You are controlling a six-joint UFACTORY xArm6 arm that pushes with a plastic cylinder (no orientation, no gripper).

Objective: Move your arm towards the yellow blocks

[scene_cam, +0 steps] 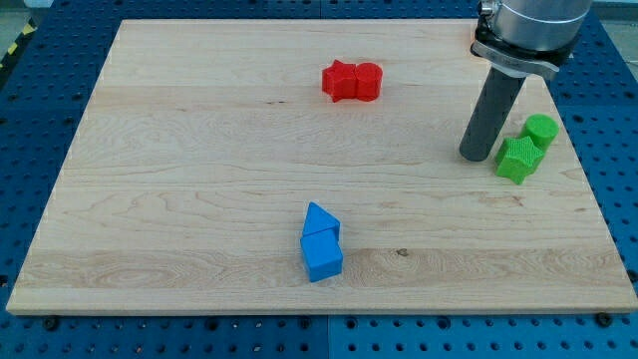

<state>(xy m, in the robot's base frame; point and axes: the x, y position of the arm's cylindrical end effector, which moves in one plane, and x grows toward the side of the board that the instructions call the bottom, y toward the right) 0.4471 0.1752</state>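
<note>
No yellow block shows in the camera view. My tip [477,157] rests on the wooden board [199,179] at the view's right, just left of two green blocks: a green star-shaped block [518,159] and a green cylinder [541,130] touching it. The rod rises from the tip to the arm's grey body at the view's top right. The tip stands close to the green star block with a narrow gap between them.
Two red blocks [352,81], a star shape and a cylinder, sit together at the view's top centre. Two blue blocks [321,242], a triangle above a cube, sit together at the bottom centre. A blue perforated table surrounds the board.
</note>
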